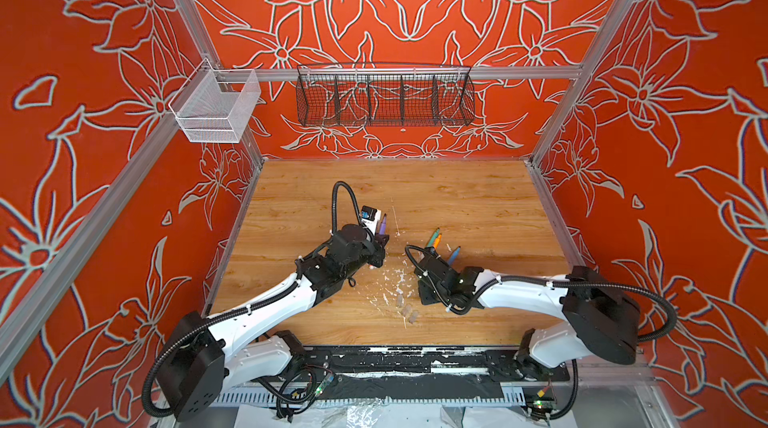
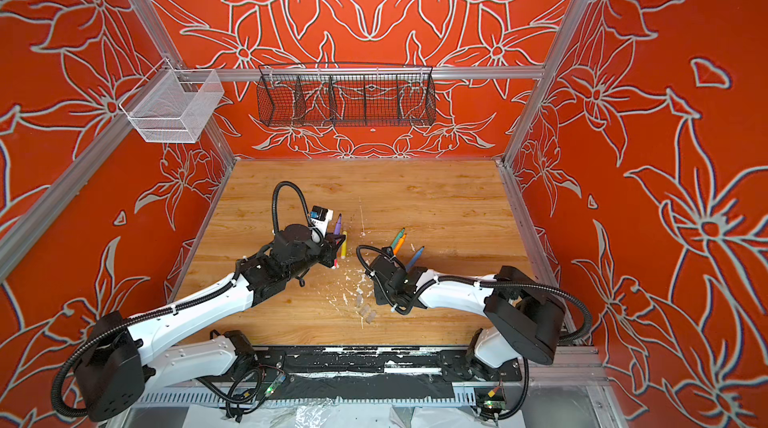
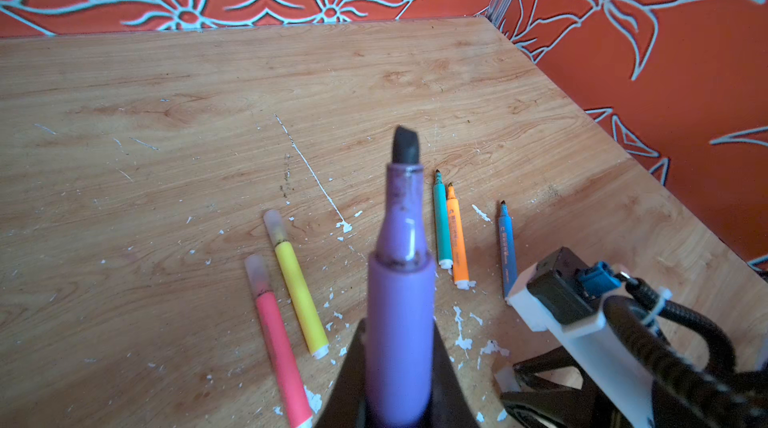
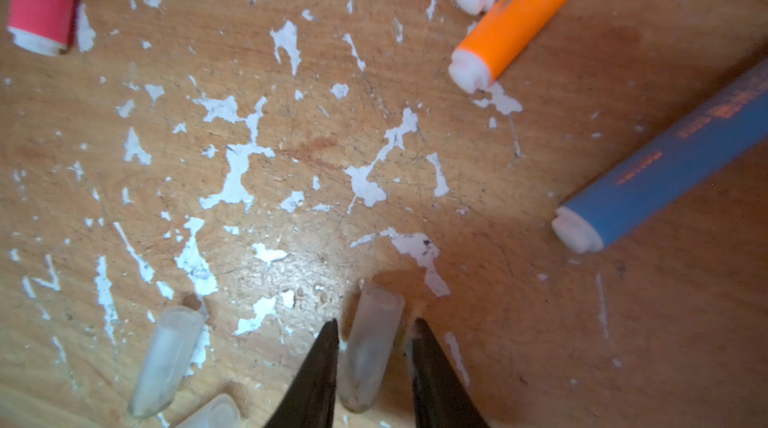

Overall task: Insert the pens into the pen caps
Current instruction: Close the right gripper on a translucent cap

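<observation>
Bright, even light — wrist close-ups seemingly blurred

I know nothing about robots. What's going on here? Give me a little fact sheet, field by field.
Left side: left fingers shut on the purple pen, dark tip bare
Right side: right fingers open, either side of a clear cap lying on the table
Already capped: pink pen, yellow pen, side by side
Uncapped on table: green pen, orange pen, blue pen
Other caps: at least two spare caps beside it
</observation>
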{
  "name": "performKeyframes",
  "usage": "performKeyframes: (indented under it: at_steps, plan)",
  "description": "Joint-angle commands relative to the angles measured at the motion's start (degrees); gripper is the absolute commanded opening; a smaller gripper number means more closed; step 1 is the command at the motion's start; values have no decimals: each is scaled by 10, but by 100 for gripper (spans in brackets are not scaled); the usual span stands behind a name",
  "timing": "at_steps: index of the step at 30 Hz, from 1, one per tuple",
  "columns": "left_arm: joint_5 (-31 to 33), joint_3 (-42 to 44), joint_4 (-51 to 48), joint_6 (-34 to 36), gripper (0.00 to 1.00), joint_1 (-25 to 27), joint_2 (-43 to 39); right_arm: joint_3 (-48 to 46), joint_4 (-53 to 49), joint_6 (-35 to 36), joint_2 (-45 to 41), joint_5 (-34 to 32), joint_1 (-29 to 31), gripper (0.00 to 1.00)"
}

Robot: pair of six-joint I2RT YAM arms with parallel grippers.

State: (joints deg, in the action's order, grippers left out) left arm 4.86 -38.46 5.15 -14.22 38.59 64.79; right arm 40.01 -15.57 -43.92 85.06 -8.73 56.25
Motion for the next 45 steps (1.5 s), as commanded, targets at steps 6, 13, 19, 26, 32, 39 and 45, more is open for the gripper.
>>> performKeyframes:
  at_steps: [6,13,19,26,32,39,45]
  plan:
    - [3,-14,-5,-3,0,0,-1,28,-46,2,42,-29,7,30]
    - [4,-13,-6,-3,0,0,-4,30,-49,2,52,-34,7,22]
    - [4,-13,-6,-3,0,0,-5,33,-67,2,55,-43,8,20]
    - [4,-13,-7,-3,0,0,-7,36,-80,10,56,-44,9,23]
    - [4,-13,-7,-3,0,0,-8,42,-94,20,61,-45,11,25]
    - [4,-13,-8,-2,0,0,-9,39,-86,27,64,-32,11,13]
    - [2,-13,-8,-2,0,0,-11,37,-76,33,42,-19,8,9]
